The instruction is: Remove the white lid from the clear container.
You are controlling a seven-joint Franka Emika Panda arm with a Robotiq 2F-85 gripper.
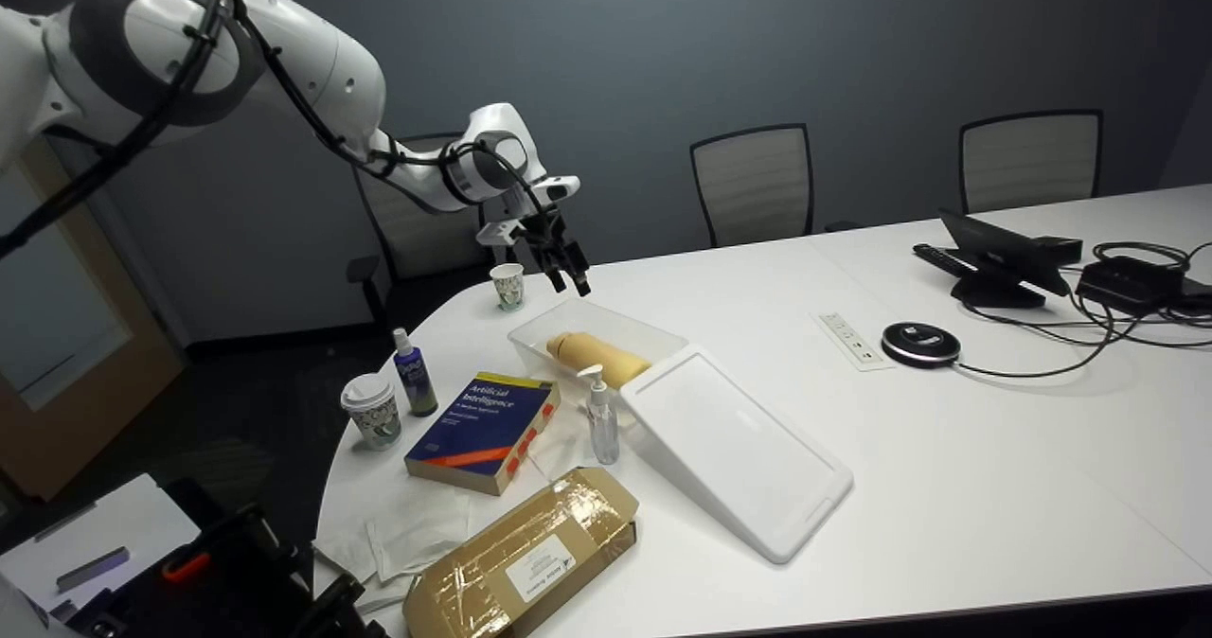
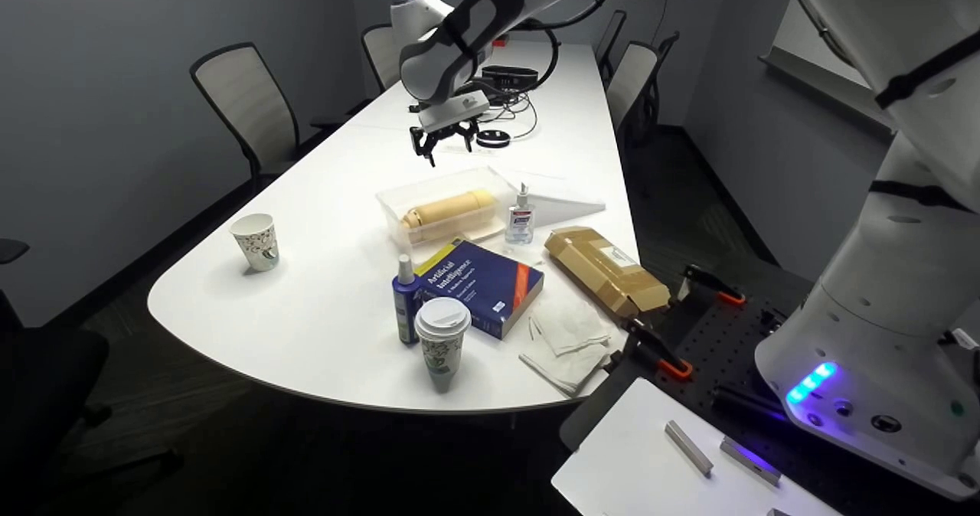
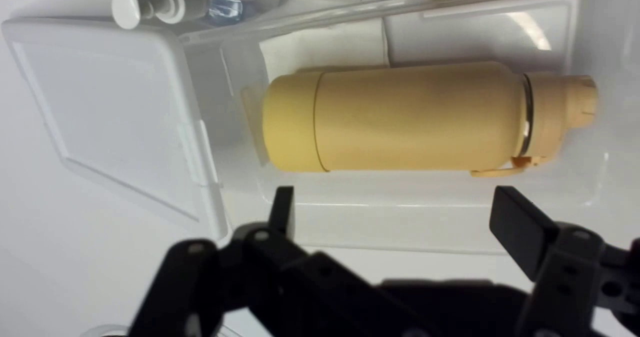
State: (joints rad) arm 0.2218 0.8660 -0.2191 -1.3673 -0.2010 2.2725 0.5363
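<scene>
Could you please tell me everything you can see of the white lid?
The white lid is rectangular with rounded corners, a raised rim and a recessed panel, apparently smooth plastic. It leaves the clear container open and sits tilted: one end seems propped at the container's end, the other rests on the table.

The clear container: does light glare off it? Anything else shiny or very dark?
Wrist view: yes, thin highlights edge the clear container, with a curved streak inside; in an exterior view, the cardboard box glints; in an exterior view, the floor is nearly black.
</scene>
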